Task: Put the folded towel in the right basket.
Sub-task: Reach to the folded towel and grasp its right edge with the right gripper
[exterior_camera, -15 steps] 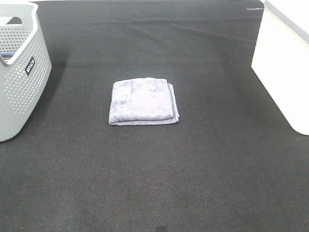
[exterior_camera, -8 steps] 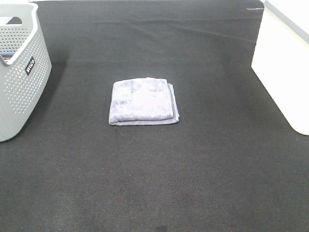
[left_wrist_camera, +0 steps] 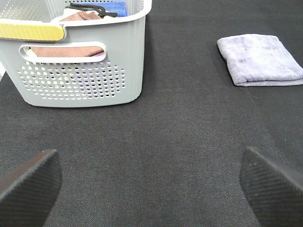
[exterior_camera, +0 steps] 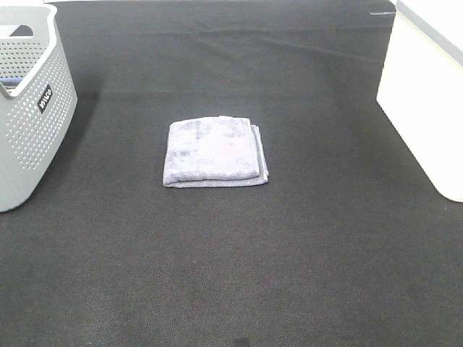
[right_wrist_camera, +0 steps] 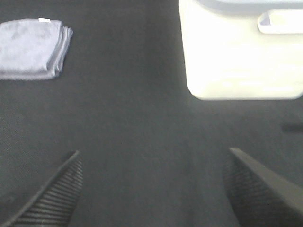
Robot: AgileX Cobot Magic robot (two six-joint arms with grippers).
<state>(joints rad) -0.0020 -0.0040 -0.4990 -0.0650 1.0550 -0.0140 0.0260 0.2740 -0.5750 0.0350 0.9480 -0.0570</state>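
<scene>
A folded lavender-grey towel (exterior_camera: 214, 152) lies flat on the black table mat, a little left of centre. It also shows in the left wrist view (left_wrist_camera: 259, 58) and in the right wrist view (right_wrist_camera: 33, 48). The right basket (exterior_camera: 428, 94) is white and stands at the right edge; the right wrist view shows its wall (right_wrist_camera: 241, 61). Neither arm appears in the exterior high view. My left gripper (left_wrist_camera: 151, 184) is open and empty, well short of the towel. My right gripper (right_wrist_camera: 154, 189) is open and empty, with the towel and the white basket ahead of it.
A grey perforated basket (exterior_camera: 29, 108) stands at the left edge; the left wrist view shows its wall (left_wrist_camera: 80, 71), with brown and blue cloths inside. The black mat (exterior_camera: 231, 275) covers the whole table.
</scene>
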